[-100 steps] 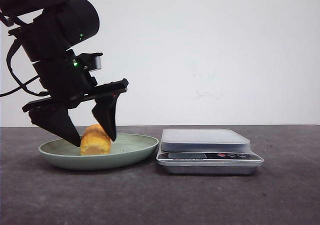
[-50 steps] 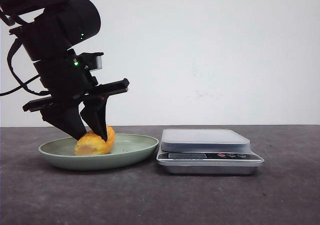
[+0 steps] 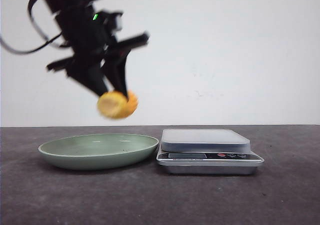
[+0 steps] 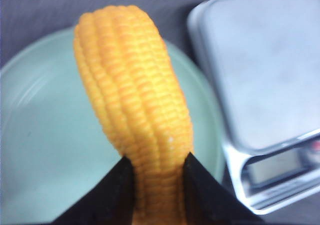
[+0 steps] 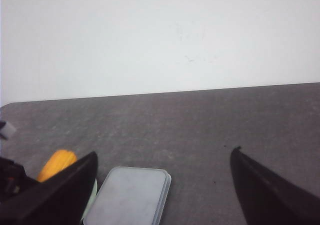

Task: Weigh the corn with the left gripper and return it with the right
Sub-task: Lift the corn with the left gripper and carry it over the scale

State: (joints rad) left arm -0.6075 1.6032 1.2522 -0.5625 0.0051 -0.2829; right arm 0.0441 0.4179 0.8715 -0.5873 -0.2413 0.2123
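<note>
Dark grey, matte tabletop (image 3: 150, 200) runs back to a plain white wall (image 3: 225, 50). Corn (image 3: 117, 104) hangs in the air above the right half of the plate (image 3: 75, 155), clear of it, a stubby yellow-orange cob with ridged kernel rows. My left gripper (image 3: 113, 87) is clamped on one end of it, black tapered fingers (image 4: 112, 195) pressing both sides. Plate is shallow, round, pale green, glossy. Just beside it on the right stands a scale (image 3: 209, 150), silver with a flat rectangular platform. My right gripper (image 5: 160, 185) is spread wide, holding nothing.
</note>
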